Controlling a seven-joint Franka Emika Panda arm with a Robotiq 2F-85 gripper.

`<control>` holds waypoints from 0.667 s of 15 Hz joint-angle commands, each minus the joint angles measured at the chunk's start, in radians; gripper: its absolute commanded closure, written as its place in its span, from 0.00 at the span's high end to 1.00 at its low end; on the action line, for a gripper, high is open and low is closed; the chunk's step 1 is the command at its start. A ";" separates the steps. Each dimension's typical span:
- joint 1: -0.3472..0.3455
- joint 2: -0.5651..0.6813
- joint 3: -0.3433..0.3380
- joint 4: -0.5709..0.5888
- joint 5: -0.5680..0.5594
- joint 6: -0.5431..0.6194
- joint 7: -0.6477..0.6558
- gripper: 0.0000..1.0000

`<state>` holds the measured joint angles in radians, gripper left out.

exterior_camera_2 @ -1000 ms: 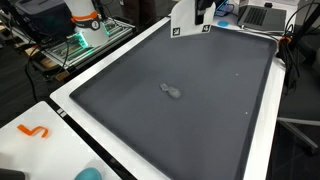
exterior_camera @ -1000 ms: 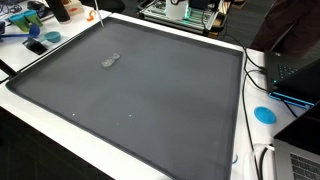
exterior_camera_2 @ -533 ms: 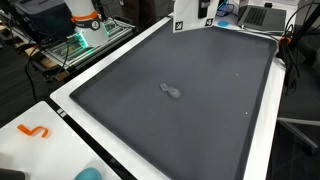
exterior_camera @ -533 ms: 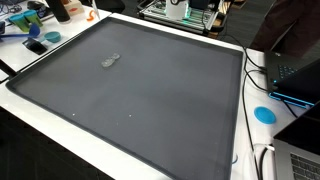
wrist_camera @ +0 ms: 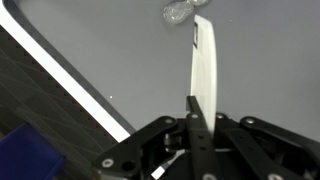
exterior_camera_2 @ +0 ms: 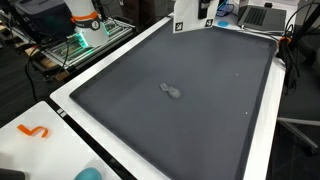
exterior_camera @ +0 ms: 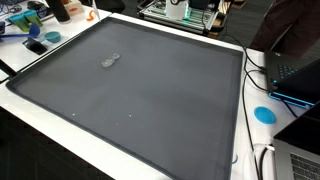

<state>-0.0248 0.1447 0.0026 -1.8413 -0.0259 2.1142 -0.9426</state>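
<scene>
- grey mat (exterior_camera: 150, 95) covers the table, white border (exterior_camera_2: 70, 95) around it.
- small clear object (exterior_camera_2: 171, 91) lies on the mat.
- gripper (wrist_camera: 195, 115) closed on a white strip (wrist_camera: 205, 70).
- laptops (exterior_camera: 295, 75) and clutter sit beside the table.

Gripper (wrist_camera: 196, 100) jaws pressed together, pointing downward.

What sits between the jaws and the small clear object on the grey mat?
Nothing separate shows. In the wrist view only the white strip clamped in the jaws reaches into that gap, its tip still well above the clear object. Around them is the bare mat.
</scene>
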 commanded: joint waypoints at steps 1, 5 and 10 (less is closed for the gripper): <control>-0.022 0.069 0.004 0.028 0.033 -0.008 -0.041 0.01; -0.052 0.165 0.018 0.035 0.084 -0.016 -0.118 0.01; -0.084 0.259 0.031 0.016 0.126 0.023 -0.177 0.01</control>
<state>-0.0744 0.3554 0.0113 -1.8317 0.0671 2.1169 -1.0676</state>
